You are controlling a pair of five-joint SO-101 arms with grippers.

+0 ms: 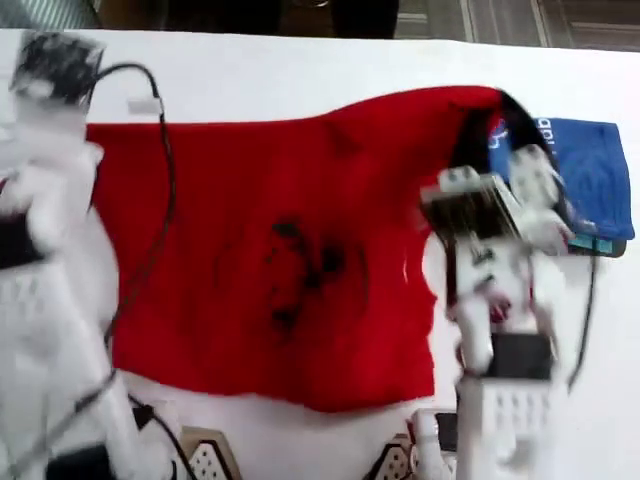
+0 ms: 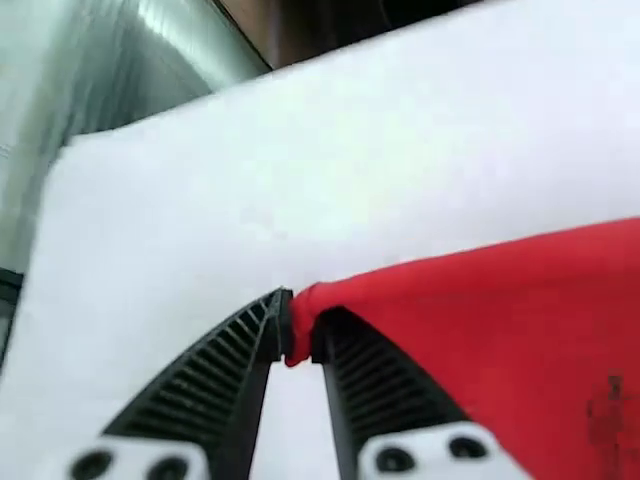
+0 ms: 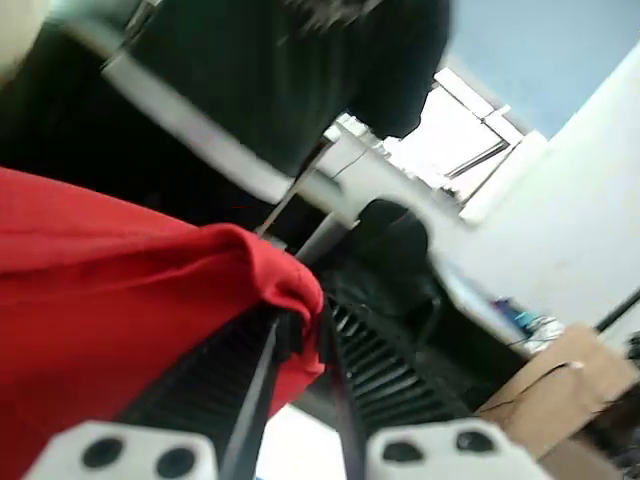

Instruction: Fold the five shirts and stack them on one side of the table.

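Red shirt (image 1: 280,260) held by two corners
Left gripper (image 2: 300,332) and right gripper (image 3: 301,335) pinch thin hems; uneven pulling may free one.

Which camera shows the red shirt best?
The high view: the red shirt is spread across the table, nearly its whole outline in sight. The left wrist view shows one corner pinched by the left gripper; the right wrist view, another corner in the right gripper.

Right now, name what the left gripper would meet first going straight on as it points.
Left gripper, shut on the shirt corner, points at bare table; likely that first, though depth is unclear.
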